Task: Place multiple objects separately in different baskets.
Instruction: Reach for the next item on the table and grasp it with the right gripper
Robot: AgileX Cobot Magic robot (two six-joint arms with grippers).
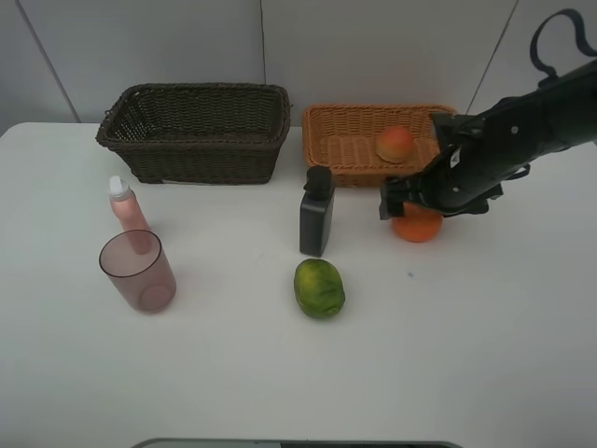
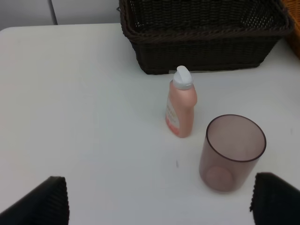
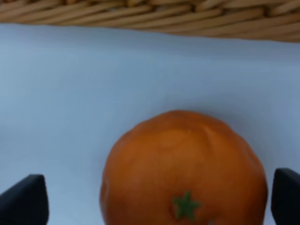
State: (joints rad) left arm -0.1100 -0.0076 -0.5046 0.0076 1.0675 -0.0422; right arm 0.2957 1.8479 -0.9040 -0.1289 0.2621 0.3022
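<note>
My right gripper (image 1: 416, 203) hangs open over the orange (image 1: 417, 225), just in front of the light tan basket (image 1: 328, 154). In the right wrist view the orange (image 3: 183, 164) lies between the two fingertips (image 3: 23, 199), with a gap on at least one side. A red-yellow fruit (image 1: 395, 144) rests inside the tan basket. The dark bottle (image 1: 317, 212) stands mid-table and the green fruit (image 1: 319, 287) lies in front of it. My left gripper (image 2: 164, 201) is open, facing the pink bottle (image 2: 181, 108) and the translucent cup (image 2: 232, 152). The dark brown basket (image 1: 196, 140) holds nothing that I can see.
The pink bottle (image 1: 126, 207) and the cup (image 1: 138, 271) stand close together at the left of the white table (image 1: 485, 355). The dark basket (image 2: 201, 47) is just behind them. A wall rises right behind both baskets.
</note>
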